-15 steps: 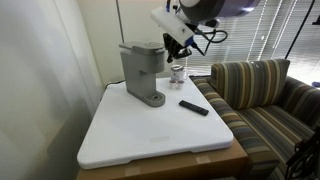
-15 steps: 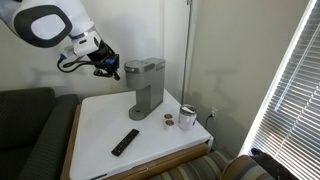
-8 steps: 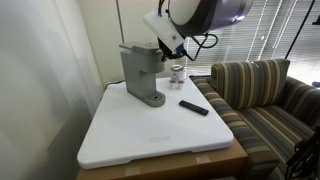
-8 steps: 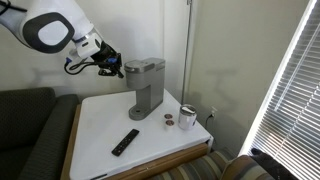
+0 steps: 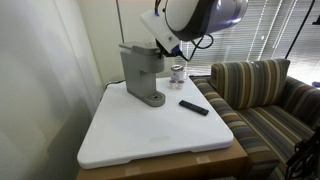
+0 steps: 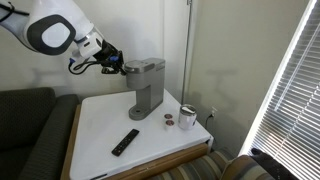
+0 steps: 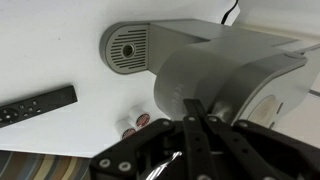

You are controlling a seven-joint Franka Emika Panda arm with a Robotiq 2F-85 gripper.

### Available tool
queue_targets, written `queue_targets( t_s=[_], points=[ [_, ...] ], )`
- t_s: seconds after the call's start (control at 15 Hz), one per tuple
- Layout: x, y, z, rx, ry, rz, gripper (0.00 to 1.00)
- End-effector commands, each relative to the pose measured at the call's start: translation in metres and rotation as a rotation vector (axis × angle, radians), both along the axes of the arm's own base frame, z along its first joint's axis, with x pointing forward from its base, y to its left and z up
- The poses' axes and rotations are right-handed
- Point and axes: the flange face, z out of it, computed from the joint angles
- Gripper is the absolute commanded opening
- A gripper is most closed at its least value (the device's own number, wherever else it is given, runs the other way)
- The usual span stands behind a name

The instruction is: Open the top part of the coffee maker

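Observation:
The grey coffee maker (image 5: 143, 75) stands at the back of the white table (image 5: 150, 140); it also shows in an exterior view (image 6: 148, 90). Its flat top part (image 5: 142, 47) (image 6: 146, 64) lies closed on the head. My gripper (image 6: 118, 68) is at the side of the head, level with the top part's edge, partly hidden by the arm in an exterior view (image 5: 160, 44). In the wrist view my gripper (image 7: 195, 105) has its fingers pressed together, empty, tips right over the rounded head (image 7: 225, 75). Contact cannot be told.
A black remote (image 5: 194, 107) (image 6: 125, 142) (image 7: 38, 103) lies on the table in front. A small white tumbler (image 5: 178, 72) (image 6: 187, 117) stands beside the machine. A striped sofa (image 5: 265, 95) adjoins one table side, a dark couch (image 6: 30, 130) another.
My gripper has moved in towards the coffee maker's head and now sits at the top part's edge. The coffee maker, remote and tumbler have not moved.

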Motion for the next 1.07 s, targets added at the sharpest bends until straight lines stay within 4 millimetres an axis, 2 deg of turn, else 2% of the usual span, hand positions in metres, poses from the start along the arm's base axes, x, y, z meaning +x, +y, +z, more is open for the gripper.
queue_targets(
  t_s=[0.0,0.4,1.0],
  points=[
    [0.006,-0.002,0.011,-0.018,-0.053,0.001,0.0],
    [0.006,-0.002,0.022,-0.033,-0.07,0.013,0.0],
    [0.011,0.003,0.052,-0.071,-0.096,0.048,0.0]
  ],
)
